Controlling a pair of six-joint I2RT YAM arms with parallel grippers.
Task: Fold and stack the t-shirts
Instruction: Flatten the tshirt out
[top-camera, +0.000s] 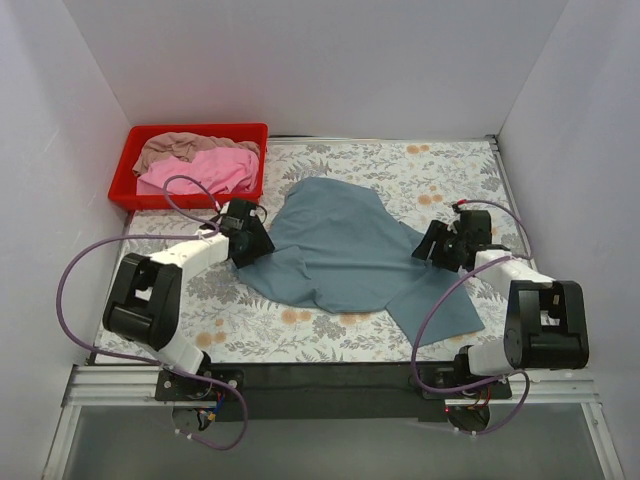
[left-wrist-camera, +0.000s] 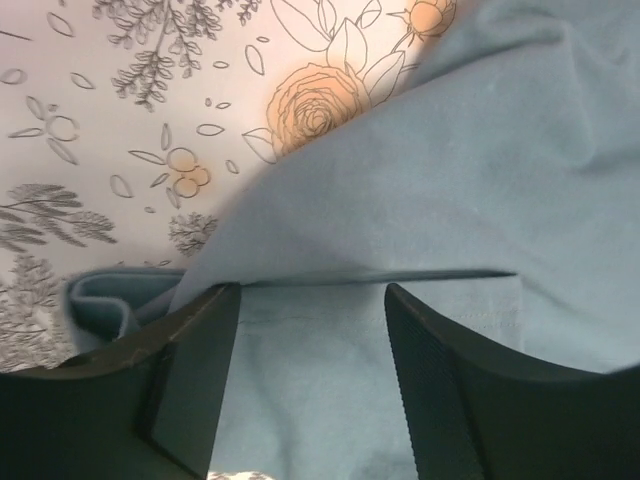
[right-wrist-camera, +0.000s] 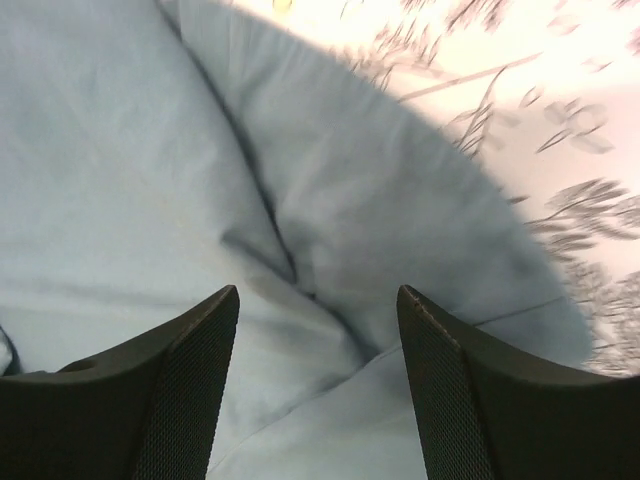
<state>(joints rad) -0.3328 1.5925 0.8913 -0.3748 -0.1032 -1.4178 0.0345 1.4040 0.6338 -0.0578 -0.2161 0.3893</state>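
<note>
One table (top-camera: 440, 170) with a flowery printed cover. On it there's one dusty blue-grey t-shirt (top-camera: 345, 250) spread rumpled across the middle, soft matte cloth with a few creases. One shiny red plastic tray (top-camera: 122, 178), rectangular, sits far left with one pink t-shirt (top-camera: 205, 172) and one beige t-shirt (top-camera: 175, 150) bunched up inside. Two grippers: left gripper (top-camera: 258, 247) is at the blue shirt's left edge and right gripper (top-camera: 432, 245) at its right edge. Both have jaws parted over the cloth, clamping nothing.

1 blue-grey t-shirt (top-camera: 340, 245), 1 pink t-shirt (top-camera: 205, 172), 1 tan t-shirt (top-camera: 180, 148), 3 in all; 1 red tray (top-camera: 122, 172).
</note>
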